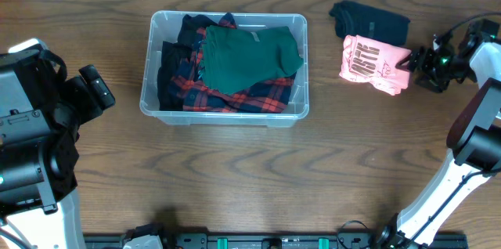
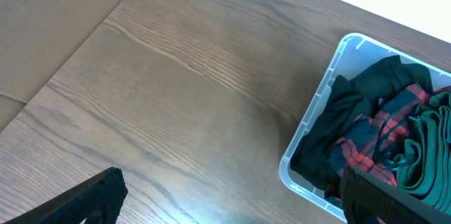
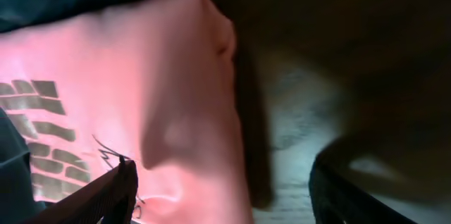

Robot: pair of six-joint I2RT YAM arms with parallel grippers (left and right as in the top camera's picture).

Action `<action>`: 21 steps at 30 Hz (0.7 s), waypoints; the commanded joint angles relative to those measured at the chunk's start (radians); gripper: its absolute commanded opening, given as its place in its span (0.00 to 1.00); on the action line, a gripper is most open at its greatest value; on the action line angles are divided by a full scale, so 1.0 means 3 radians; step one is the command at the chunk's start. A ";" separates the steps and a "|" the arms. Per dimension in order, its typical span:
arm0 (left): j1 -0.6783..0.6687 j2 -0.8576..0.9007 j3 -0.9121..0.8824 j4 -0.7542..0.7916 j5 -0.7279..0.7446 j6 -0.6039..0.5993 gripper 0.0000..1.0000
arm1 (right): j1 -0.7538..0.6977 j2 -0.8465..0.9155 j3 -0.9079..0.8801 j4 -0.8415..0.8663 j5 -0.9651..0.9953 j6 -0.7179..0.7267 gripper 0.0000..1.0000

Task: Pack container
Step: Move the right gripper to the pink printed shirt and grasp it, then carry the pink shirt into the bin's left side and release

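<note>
The clear plastic container (image 1: 156,92) stands left of centre, holding a red-and-navy plaid garment (image 1: 258,96) with a folded green garment (image 1: 250,57) on top. The left wrist view shows its corner (image 2: 310,122). A folded pink garment (image 1: 374,63) with dark print lies at the right; a folded black garment (image 1: 369,19) lies behind it. My right gripper (image 1: 409,61) is open at the pink garment's right edge; in the right wrist view (image 3: 222,192) the pink cloth (image 3: 141,90) lies between its fingers. My left gripper (image 1: 98,86) is open and empty, left of the container.
The wooden table's far edge runs along the top of the overhead view. The left arm's body (image 1: 27,131) fills the left side. The right arm's white links (image 1: 470,131) stand at the right edge.
</note>
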 commanded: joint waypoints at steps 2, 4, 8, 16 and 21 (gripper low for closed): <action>0.0018 0.0001 0.0010 -0.0003 -0.0027 -0.0041 0.98 | 0.0088 0.0160 -0.0015 0.0039 -0.0114 -0.0120 0.73; 0.0018 0.0001 0.0010 -0.0003 -0.0027 -0.0041 0.98 | 0.0159 0.0202 -0.0018 0.0069 -0.0113 -0.0136 0.70; 0.0018 0.0001 0.0010 -0.0003 -0.0027 -0.0041 0.98 | 0.0300 0.0237 -0.0025 0.0113 -0.0085 -0.0132 0.49; 0.0018 0.0001 0.0010 -0.0003 -0.0027 -0.0041 0.98 | 0.0324 -0.0006 -0.0024 0.0072 -0.0206 -0.0097 0.09; 0.0018 0.0001 0.0010 -0.0003 -0.0027 -0.0041 0.98 | 0.0355 -0.0590 -0.0024 0.0131 -0.1307 -0.0093 0.01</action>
